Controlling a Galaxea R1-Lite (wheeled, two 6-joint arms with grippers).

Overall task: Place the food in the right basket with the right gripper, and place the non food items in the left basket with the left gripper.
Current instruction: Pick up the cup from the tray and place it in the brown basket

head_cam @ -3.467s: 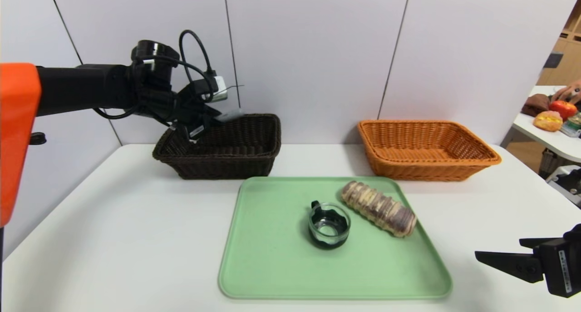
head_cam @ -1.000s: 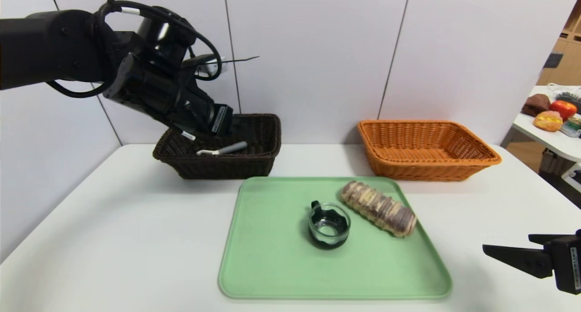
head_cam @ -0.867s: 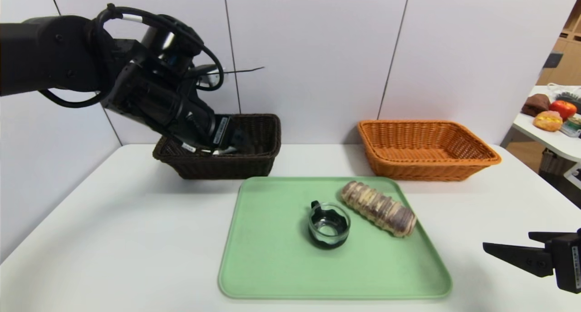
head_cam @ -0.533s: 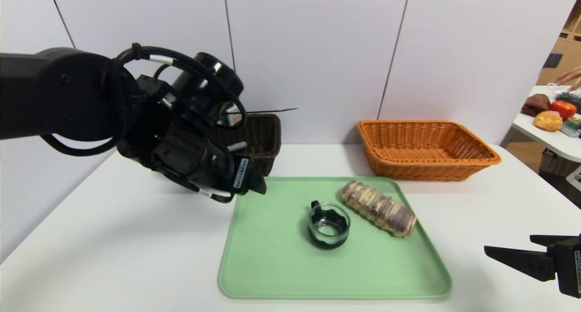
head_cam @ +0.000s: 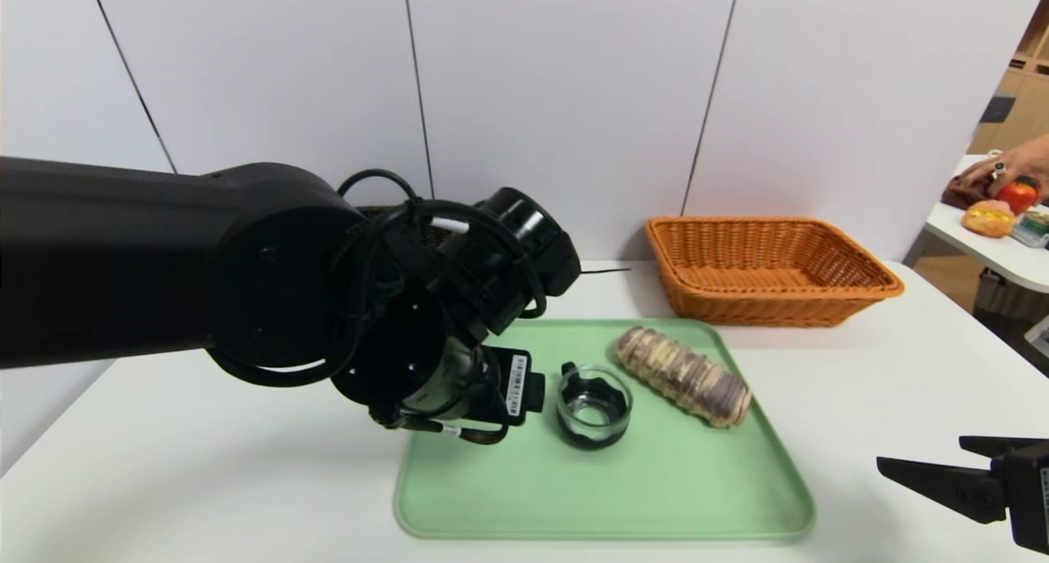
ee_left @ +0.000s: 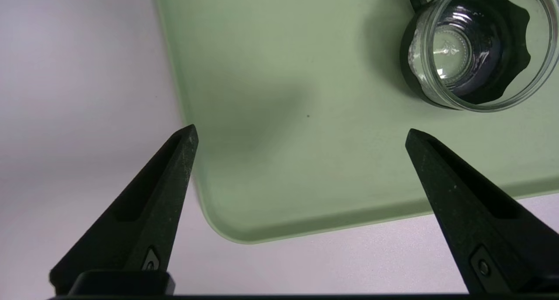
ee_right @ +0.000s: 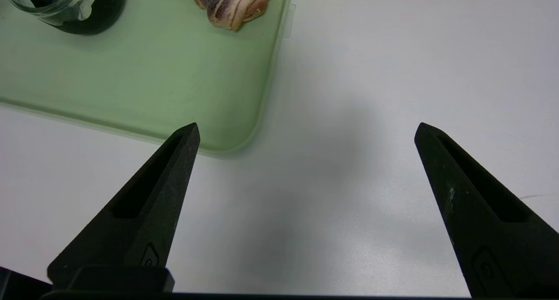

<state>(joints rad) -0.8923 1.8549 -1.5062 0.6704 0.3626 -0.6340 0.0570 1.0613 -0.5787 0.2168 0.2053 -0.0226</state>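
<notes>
Left gripper [ee_left: 299,132] jaws spread, glass cup [ee_left: 478,46] ahead, off toward one jaw; centre, straddle rim. Right gripper [ee_right: 305,129] parked, jaws spread.

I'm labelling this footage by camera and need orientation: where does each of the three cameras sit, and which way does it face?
Head: high on the robot, facing forward and down at the green tray, the orange basket and both arms.
Left wrist: above the tray corner, looking down past the open left gripper at the glass cup.
Right wrist: over bare table beside the tray; open right gripper in frame.
All views share the cup; head and right wrist share the bread roll.
</notes>
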